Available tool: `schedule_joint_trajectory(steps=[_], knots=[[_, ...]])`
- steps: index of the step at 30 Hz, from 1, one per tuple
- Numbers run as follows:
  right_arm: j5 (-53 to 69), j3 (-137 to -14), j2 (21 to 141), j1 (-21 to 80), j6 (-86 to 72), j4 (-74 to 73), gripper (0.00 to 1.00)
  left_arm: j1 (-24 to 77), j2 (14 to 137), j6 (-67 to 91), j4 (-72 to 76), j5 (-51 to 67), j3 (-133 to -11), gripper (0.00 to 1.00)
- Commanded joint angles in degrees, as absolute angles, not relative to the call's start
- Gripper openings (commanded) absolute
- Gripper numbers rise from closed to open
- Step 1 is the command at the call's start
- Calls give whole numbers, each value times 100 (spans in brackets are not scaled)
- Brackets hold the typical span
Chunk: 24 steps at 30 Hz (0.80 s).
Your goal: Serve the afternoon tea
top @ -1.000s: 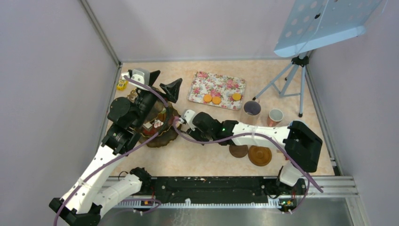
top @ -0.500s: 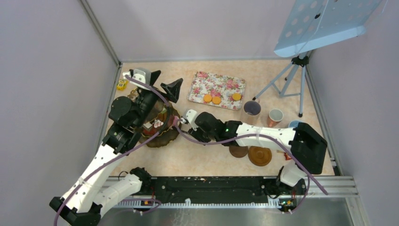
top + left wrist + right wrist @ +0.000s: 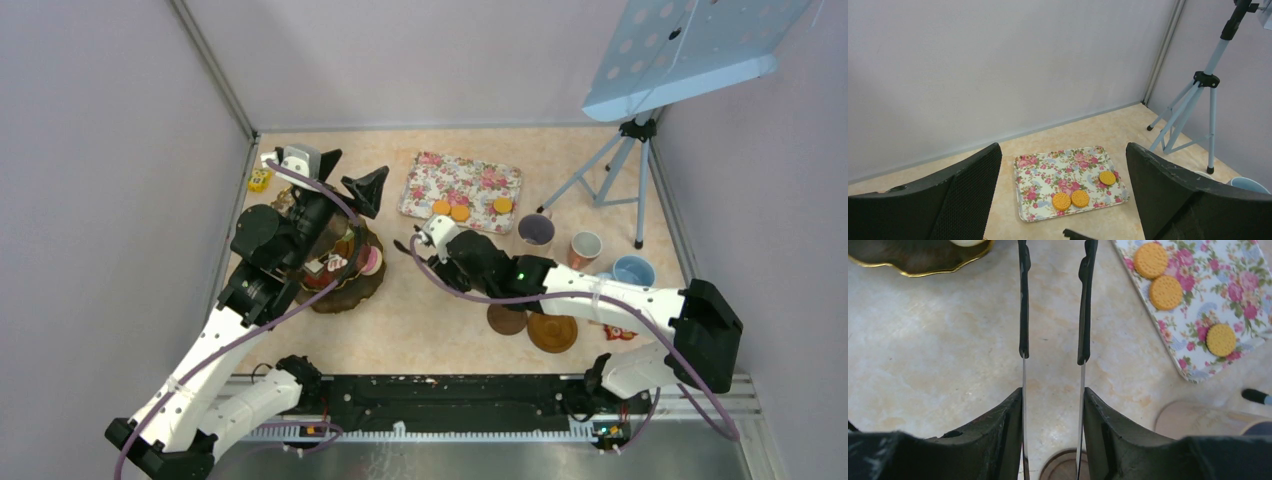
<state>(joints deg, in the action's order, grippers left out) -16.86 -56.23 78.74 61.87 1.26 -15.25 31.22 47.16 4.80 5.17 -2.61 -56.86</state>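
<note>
My right gripper is shut on the black tongs, whose two arms run forward with a gap and nothing between them. It hovers between the dark gold-rimmed plate and the rose tray. The plate holds small toy cakes, with a pink one at its right edge. Three orange biscuits lie on the tray, and they also show in the left wrist view. My left gripper is open wide and empty above the plate's far side. The lilac mug, small cup and light-blue mug stand right of the tray.
Two brown coasters lie near the front right, under my right arm. A light-blue tripod stands at the back right. A small yellow toy sits by the left wall. Walls close in the left, back and right.
My right arm has pulled the tongs away from the plate, rightward toward the tray. The pink cake stays at the plate's edge. The light-blue mug is now uncovered. The left arm is still.
</note>
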Motion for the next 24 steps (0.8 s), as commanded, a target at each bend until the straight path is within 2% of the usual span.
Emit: schedule_joint_trajectory(steps=[1,8,24], knots=[[-1970,-5784,7586,5576,-378,-1652,42,3139,4719,487,712,-244,-5669,99],[-1570,-7288,8592,4389,-1072,-3165,41,3140,4696,494,712,-246,-5670,99],[-1117,-9170,10334,4061,-433,-3748,43,3138,4619,516,712,-224,-5678,99]])
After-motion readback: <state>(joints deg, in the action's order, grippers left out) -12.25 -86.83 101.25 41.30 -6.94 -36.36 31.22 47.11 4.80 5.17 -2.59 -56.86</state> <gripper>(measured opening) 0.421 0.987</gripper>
